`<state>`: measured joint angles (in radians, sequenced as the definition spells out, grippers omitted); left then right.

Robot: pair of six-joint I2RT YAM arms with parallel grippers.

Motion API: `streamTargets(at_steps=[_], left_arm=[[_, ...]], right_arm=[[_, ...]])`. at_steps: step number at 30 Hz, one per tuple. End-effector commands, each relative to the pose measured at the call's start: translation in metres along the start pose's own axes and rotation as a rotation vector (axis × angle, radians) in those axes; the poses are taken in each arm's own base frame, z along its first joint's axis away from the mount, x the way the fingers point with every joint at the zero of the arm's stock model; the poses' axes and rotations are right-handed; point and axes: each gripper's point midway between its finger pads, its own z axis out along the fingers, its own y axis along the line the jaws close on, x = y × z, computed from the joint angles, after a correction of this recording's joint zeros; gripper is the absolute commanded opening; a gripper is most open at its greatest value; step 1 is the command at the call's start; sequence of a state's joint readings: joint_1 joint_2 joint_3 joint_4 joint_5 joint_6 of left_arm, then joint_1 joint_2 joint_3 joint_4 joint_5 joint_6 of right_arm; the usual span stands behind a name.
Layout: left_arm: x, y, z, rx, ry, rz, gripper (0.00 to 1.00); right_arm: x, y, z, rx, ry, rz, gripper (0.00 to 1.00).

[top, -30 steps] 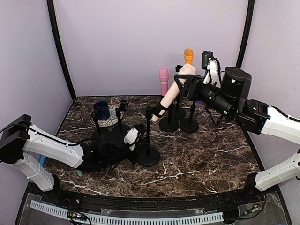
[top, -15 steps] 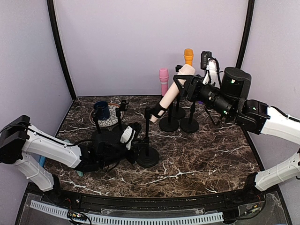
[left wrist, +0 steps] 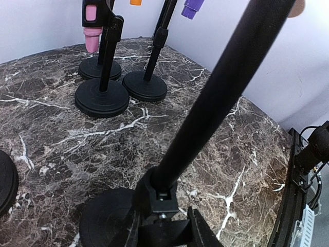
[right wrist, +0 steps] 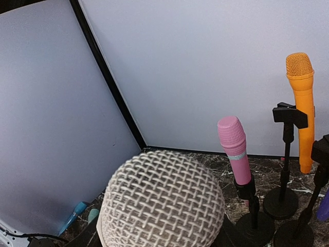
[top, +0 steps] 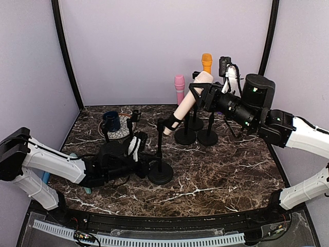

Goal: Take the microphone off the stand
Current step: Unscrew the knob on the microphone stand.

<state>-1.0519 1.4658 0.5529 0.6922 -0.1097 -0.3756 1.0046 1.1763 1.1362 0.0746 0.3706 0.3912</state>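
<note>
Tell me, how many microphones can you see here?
4 clear ones: cream microphone tilted on the near stand, pink microphone and orange microphone at the back, purple microphone beside them. The dark blue object at left is a mug.

Bare marble table [top: 231,170] to the right and front of the near stand [top: 160,152] offers the widest low passage; the air above and to the left of the tilted beige microphone [top: 184,107] is open as far as the back wall [top: 144,46]; just behind its head the pink microphone [top: 179,85] and orange microphone [top: 206,60] rise upright, a purple microphone [left wrist: 191,6] beside them, their stand bases [top: 185,137] crowded together; the right arm [top: 288,128] spans the right rear at head height; the left arm [top: 56,162] lies low across the left front; more stands and a dark blue mug fill the left rear.
</note>
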Motion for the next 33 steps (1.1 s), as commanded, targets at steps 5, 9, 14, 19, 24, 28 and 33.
streamTargets(at_steps=[5, 9, 14, 19, 24, 28, 33], left_arm=[[0.007, -0.002, -0.011, 0.041, 0.047, -0.094, 0.2], [-0.002, -0.001, -0.014, 0.014, 0.051, 0.004, 0.46], [-0.015, 0.004, -0.024, -0.033, 0.067, 0.207, 0.72], [-0.022, 0.005, -0.028, -0.049, 0.087, 0.411, 0.78], [-0.023, 0.009, -0.024, -0.079, 0.126, 0.506, 0.72], [-0.027, 0.007, -0.022, -0.075, 0.113, 0.524, 0.59], [-0.032, 0.005, -0.02, -0.072, 0.092, 0.522, 0.44]], right_arm=[[-0.007, 0.001, 0.0, 0.0, -0.033, 0.015, 0.57], [-0.007, 0.002, -0.001, -0.004, -0.033, 0.015, 0.57], [-0.008, 0.001, -0.002, 0.0, -0.035, 0.012, 0.57], [-0.007, 0.001, -0.002, -0.001, -0.036, 0.015, 0.57], [-0.008, 0.0, -0.002, 0.003, -0.037, 0.016, 0.57], [-0.009, 0.0, -0.002, 0.006, -0.038, 0.013, 0.57], [-0.008, 0.0, -0.002, 0.008, -0.037, 0.012, 0.57]])
